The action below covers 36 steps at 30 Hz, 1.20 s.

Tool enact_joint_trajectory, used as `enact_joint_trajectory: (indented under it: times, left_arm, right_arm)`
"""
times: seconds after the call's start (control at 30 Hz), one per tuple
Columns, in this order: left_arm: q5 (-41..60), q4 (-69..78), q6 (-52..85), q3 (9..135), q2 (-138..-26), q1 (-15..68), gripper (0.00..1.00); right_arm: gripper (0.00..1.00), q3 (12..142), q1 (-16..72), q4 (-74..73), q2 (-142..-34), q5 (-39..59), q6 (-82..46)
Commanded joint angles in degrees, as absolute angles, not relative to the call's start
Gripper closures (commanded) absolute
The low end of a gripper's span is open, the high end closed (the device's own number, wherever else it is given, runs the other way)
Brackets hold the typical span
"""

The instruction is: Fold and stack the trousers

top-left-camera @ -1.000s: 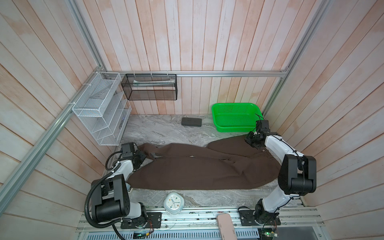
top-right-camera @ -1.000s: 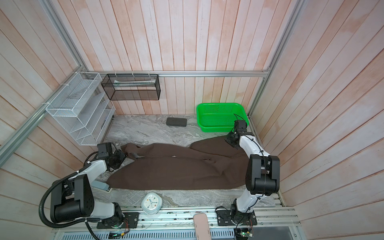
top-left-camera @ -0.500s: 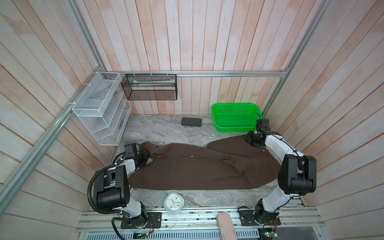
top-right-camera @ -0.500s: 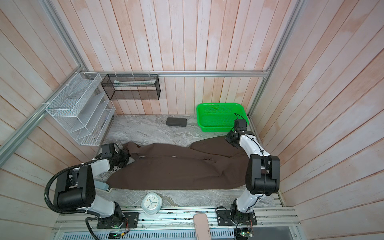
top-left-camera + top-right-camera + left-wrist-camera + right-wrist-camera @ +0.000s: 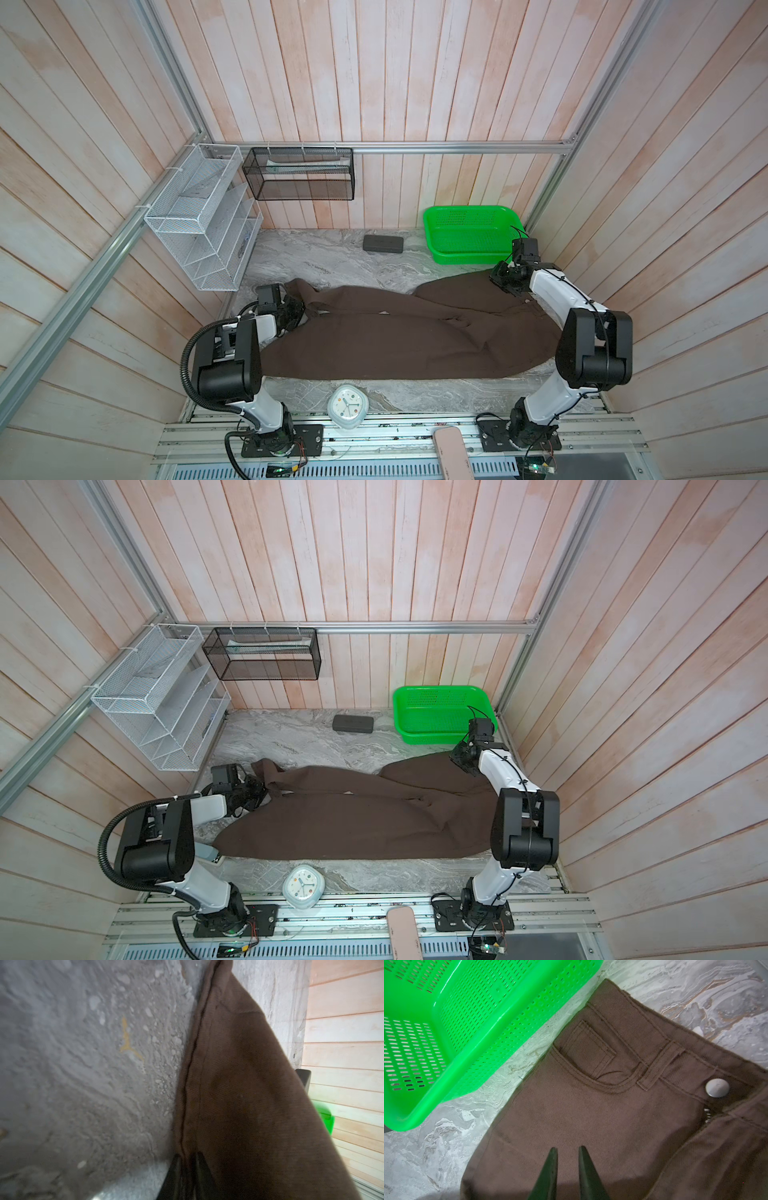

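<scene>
Evidently the trousers are lying unfolded between the two grippers' fingers, with all folding and stacking apparently waiting. The left gripper is pinching a leg hem shut, while the right gripper is sitting at the waist, fingers narrowly apart, grip unclear.

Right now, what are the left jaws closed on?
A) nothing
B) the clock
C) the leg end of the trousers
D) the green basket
C: in the left wrist view the left jaws are shut, with the hemmed edge of the trousers pinched between them.
</scene>
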<state>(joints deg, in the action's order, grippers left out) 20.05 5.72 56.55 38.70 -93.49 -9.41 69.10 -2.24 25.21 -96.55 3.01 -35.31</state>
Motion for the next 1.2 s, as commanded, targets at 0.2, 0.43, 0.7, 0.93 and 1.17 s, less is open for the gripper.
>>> enact_joint_trajectory:
  times: [0.2,0.43,0.7,0.93,1.17]
  left_arm:
    - [13.68,-2.6,49.95,41.64,-80.57,-13.91,1.0]
    - [15.08,-12.64,38.02,42.52,-70.84,-25.79,1.0]
    - [15.43,-15.92,34.03,44.94,-73.16,-26.83,1.0]
    - [12.39,-17.32,32.83,46.11,-71.84,-27.09,1.0]
    - [13.95,-16.47,32.65,48.39,-74.19,-27.12,1.0]
  right_arm:
    - [0.79,69.41,-2.26,25.7,-98.6,2.52,-33.63]
    - [0.79,69.32,-3.6,26.13,-101.73,1.93,-32.26]
    - [0.79,70.6,-4.02,25.49,-107.55,1.9,-31.56]
    - [0.79,75.76,-4.95,26.93,-114.11,-0.73,-30.25]
    - [0.79,71.65,-12.59,26.3,-113.62,-9.72,-31.41]
